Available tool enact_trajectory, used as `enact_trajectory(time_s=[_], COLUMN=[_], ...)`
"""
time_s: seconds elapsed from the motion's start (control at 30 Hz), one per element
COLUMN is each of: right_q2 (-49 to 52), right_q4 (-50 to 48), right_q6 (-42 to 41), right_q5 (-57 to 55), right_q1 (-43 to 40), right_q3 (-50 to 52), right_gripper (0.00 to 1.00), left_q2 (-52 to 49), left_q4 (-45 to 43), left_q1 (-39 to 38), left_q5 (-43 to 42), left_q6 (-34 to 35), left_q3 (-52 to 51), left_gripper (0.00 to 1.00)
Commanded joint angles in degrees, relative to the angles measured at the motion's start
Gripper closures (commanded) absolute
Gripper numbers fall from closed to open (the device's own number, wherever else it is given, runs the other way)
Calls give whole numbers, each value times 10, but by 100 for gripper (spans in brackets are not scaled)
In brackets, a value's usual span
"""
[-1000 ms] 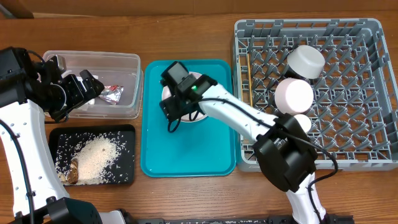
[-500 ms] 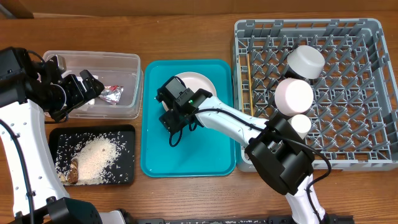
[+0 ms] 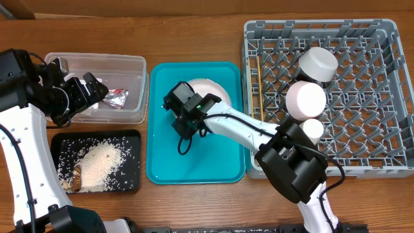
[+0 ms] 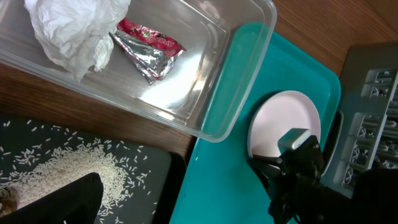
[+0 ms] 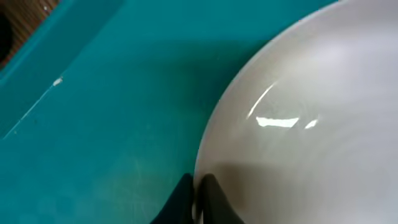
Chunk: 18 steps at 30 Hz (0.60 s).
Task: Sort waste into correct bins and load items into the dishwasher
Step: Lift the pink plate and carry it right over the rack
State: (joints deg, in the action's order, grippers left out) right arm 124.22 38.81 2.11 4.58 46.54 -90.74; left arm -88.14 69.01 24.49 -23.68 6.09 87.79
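On the teal tray point(image 3: 194, 162), the right gripper point(image 5: 198, 200) is pinched onto the rim of the pale pink plate point(image 4: 283, 121), the only dish not yet in the grey rack point(image 3: 381, 39) with the white bowl point(image 3: 317, 63), pink bowl point(image 3: 305, 98) and cream cup point(image 3: 314, 129). The napkin point(image 4: 68, 31) and foil wrapper point(image 4: 149, 53) lie in the clear tub point(image 3: 139, 65), rice point(image 3: 100, 162) in the black tray point(image 3: 132, 184), so sorting looks done; the left gripper point(image 3: 94, 89) hangs above the tub, jaws apart.

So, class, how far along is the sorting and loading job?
Done: napkin and wrapper lie in the clear tub, rice in the black tray; white bowl, pink bowl and cup sit in the rack. In hand: the right gripper pinches the pink plate at its rim, on the teal tray. Left: racking that plate.
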Motion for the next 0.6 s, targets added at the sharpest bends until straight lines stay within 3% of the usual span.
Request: enact_trajectory(time_s=[0.0, 0.17, 0.37, 0.57], right_q2=[0, -32, -158, -295], right_q4=[8, 48, 133, 172], right_q6=[-2, -2, -14, -88], right_q5=[24, 75, 162, 166], right_q1=[0, -5, -39, -131], right_q3=[-1, -58, -137, -144], right_gripper=[96, 96, 96, 96], left_q2=[4, 4, 4, 4], left_q4=[-1, -1, -1, -1], left_q1=[-1, -1, -1, -1], left_q5=[3, 3, 3, 3], left_q6=[8, 8, 8, 8], left_q3=[10, 10, 10, 10], left_gripper=[0, 0, 0, 0])
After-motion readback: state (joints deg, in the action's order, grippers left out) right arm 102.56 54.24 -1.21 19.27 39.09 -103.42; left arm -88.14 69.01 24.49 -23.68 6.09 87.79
